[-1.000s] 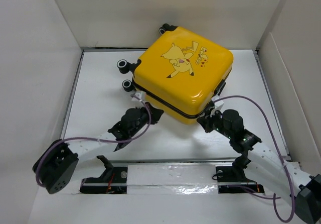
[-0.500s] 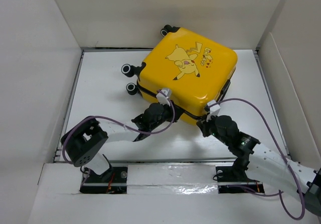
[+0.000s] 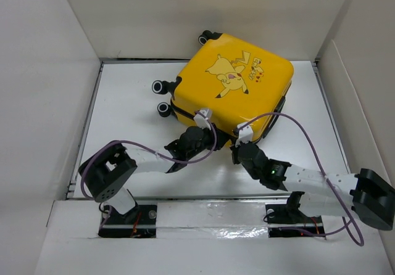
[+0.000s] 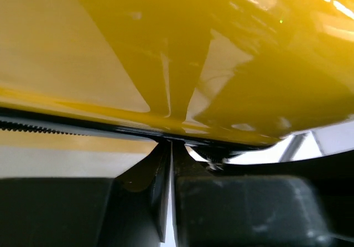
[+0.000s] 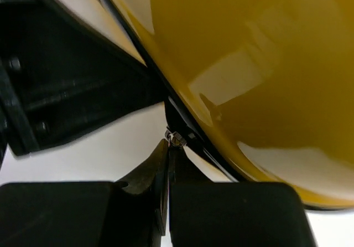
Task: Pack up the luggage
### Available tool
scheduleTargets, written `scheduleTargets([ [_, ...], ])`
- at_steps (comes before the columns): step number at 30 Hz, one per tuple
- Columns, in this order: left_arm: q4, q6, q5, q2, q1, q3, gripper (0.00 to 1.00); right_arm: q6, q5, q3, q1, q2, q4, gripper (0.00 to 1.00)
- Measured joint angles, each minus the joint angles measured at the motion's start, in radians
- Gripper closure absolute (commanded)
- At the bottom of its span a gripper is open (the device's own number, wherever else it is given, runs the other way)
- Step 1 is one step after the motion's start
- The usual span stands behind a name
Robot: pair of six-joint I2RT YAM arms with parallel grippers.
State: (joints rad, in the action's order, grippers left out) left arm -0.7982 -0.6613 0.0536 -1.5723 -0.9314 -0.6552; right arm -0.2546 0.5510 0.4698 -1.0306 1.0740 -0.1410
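Note:
The luggage (image 3: 234,84) is a yellow hard-shell suitcase with a Pikachu print. It lies flat and closed at the back of the table, its black wheels (image 3: 162,87) to the left. My left gripper (image 3: 200,140) is shut, its tips (image 4: 169,147) pressed against the black zipper seam (image 4: 55,128) on the near side of the shell (image 4: 193,47). My right gripper (image 3: 239,148) is at the near corner. It is shut (image 5: 167,147) on the small metal zipper pull (image 5: 176,139) under the yellow shell (image 5: 265,64).
White walls (image 3: 49,71) enclose the table on the left, back and right. A raised white ledge (image 3: 210,210) with the arm bases runs along the near edge. Purple cables (image 3: 296,127) loop over both arms. The left arm shows dark in the right wrist view (image 5: 66,92).
The left gripper has moved right, up to the suitcase's near seam. The right gripper has slid left along the near edge. The suitcase has shifted slightly to the right.

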Motion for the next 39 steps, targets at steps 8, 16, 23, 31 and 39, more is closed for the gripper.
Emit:
scheduleTargets([
  [8, 0.171, -0.067, 0.035, 0.332, 0.249, 0.163, 0.38, -0.065, -0.011, -0.106, -0.027, -0.042, -0.212, 1.0],
  [16, 0.242, -0.154, 0.008, 0.562, 0.566, 0.118, 0.3, -0.067, -0.07, -0.127, -0.028, -0.103, -0.187, 1.0],
  [23, 0.219, -0.257, -0.155, 0.312, 0.75, 0.048, 0.3, -0.055, -0.101, -0.127, -0.028, -0.103, -0.185, 1.0],
  [31, 0.173, -0.311, -0.241, 0.149, 0.785, -0.024, 0.3, -0.048, -0.135, -0.127, -0.028, -0.084, -0.205, 1.0],
  [39, 0.128, -0.307, -0.246, 0.158, 0.78, -0.044, 0.3, -0.047, -0.149, -0.127, -0.028, -0.065, -0.227, 1.0],
])
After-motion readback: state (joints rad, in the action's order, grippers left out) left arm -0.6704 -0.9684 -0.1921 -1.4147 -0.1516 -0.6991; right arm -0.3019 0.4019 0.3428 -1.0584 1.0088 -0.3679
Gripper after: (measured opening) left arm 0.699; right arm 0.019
